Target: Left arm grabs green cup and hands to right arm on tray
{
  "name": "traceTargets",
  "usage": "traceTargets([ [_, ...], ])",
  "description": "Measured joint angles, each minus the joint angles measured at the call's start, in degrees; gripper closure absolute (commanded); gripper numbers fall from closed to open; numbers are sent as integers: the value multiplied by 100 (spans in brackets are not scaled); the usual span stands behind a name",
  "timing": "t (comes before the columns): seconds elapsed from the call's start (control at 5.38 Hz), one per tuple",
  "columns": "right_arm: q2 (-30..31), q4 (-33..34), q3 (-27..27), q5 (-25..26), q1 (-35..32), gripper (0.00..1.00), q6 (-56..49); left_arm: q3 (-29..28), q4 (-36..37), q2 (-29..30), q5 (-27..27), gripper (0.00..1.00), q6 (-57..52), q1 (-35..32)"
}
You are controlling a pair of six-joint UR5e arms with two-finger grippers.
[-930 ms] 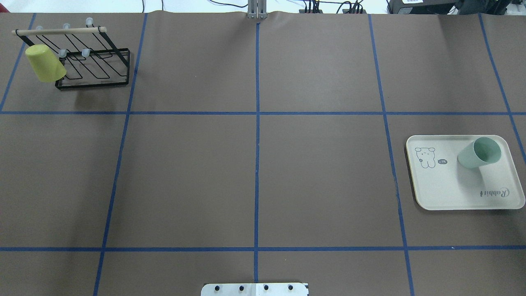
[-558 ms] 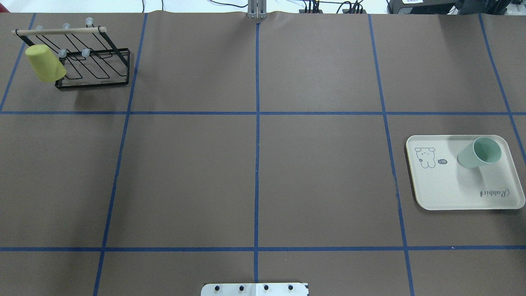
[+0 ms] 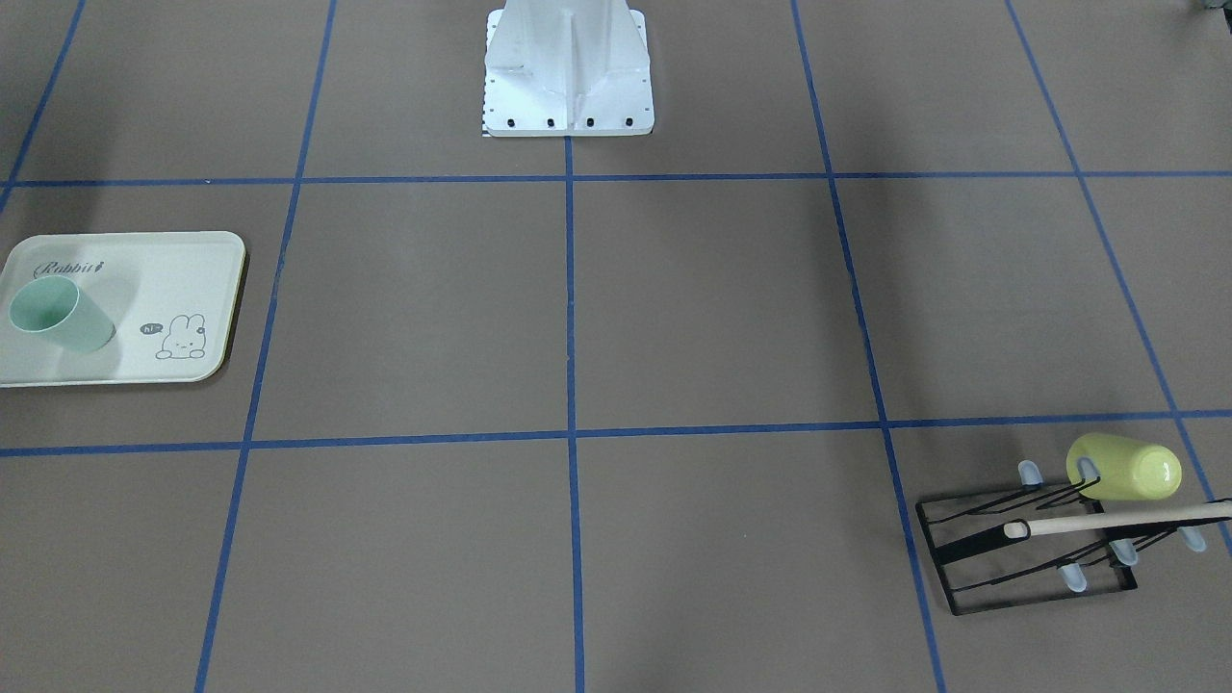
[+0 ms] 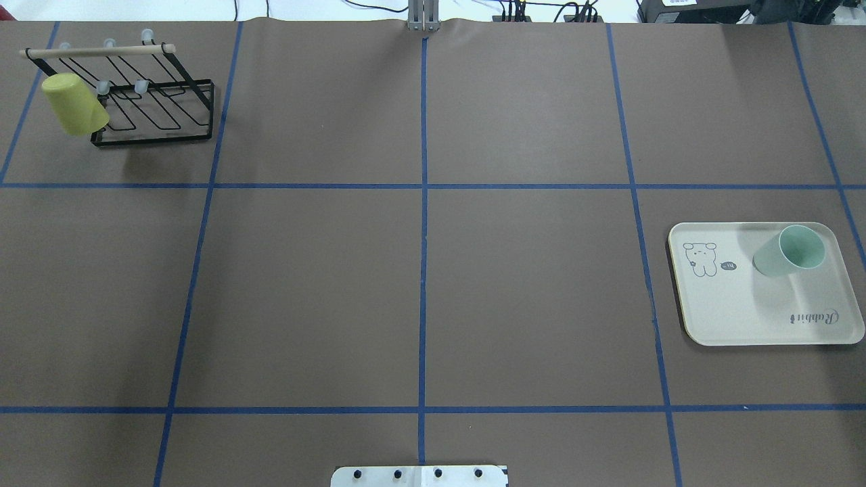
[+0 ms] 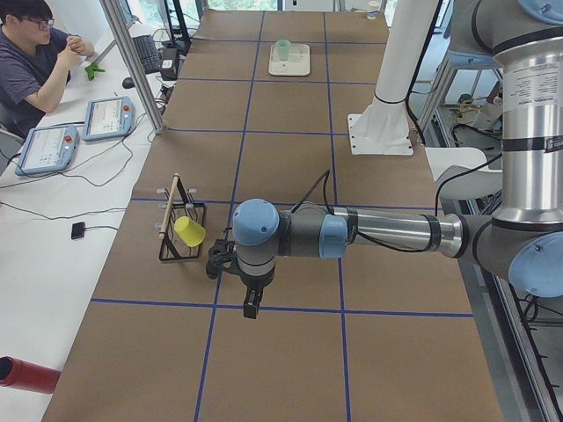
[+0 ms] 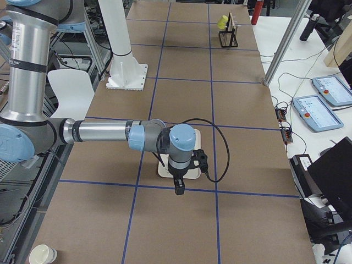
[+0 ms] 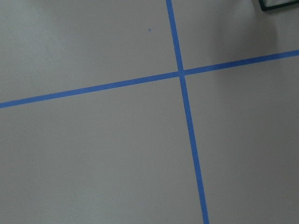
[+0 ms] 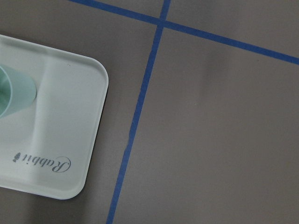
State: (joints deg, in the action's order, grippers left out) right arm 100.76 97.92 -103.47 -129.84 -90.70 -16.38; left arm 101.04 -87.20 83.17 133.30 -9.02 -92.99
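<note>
The green cup (image 4: 788,251) stands upright on the far right part of the tray (image 4: 744,311), on the table's right side. Both also show in the front view as the cup (image 3: 60,316) and tray (image 3: 164,269), and in the right wrist view as the cup (image 8: 14,91) and tray (image 8: 65,140). The left gripper (image 5: 252,309) hangs over the table near the rack, seen only in the left side view. The right gripper (image 6: 179,190) hangs beside the tray (image 6: 193,172), seen only in the right side view. I cannot tell whether either is open or shut.
A black wire rack (image 4: 155,115) with a wooden bar stands at the far left, and a yellow-green cup (image 4: 74,103) hangs on it. The robot's base plate (image 3: 568,77) is at the near middle edge. Blue tape lines grid the brown table. An operator sits beyond the far edge.
</note>
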Motion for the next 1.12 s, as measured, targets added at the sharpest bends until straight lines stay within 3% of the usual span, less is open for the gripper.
traceTargets([
  [1.12, -9, -13, 36, -5, 8, 0, 303, -105, -67, -149, 537, 0, 70, 40],
])
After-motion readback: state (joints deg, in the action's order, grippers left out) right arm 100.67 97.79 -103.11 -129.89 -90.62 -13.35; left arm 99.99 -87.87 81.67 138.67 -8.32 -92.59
